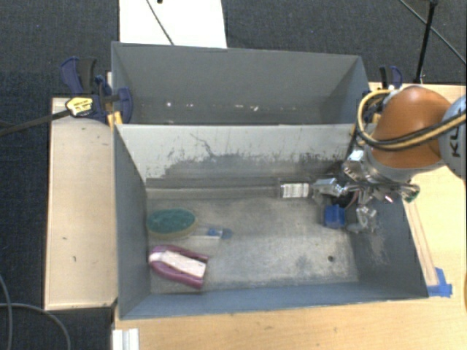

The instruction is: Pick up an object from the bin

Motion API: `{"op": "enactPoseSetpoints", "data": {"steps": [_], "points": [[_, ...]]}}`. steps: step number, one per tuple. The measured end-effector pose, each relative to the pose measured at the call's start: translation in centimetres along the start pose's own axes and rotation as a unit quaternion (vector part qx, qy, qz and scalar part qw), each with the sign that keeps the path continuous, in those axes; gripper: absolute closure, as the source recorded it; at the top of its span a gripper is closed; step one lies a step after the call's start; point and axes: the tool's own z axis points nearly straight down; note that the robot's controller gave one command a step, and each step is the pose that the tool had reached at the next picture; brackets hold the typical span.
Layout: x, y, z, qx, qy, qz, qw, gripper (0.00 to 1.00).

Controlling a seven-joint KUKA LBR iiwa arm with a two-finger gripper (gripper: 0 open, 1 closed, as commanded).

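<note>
My gripper [363, 210] hangs low at the right end of the bin, near the right wall. A small blue block [334, 216] lies on the bin floor right against its left side; I cannot tell whether the gripper touches it. A small white piece with dark stripes [294, 190] lies just left of the gripper, by the back wall.
At the left end of the bin lie a green oval pad [171, 222], a small clear and blue piece [216, 232] and a purple and white packet [179, 263]. The arm's orange cover sits above the gripper, over the bin's right rim.
</note>
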Motion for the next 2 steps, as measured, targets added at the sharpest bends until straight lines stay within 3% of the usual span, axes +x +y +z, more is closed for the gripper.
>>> {"op": "enactPoseSetpoints", "data": {"steps": [1,2], "points": [[0.24,-0.27,-0.09,0.002,0.0013,0.001,1.0000,1.00],[0.11,-0.33,-0.60,0.003,0.0012,0.001,1.0000,1.00]]}}
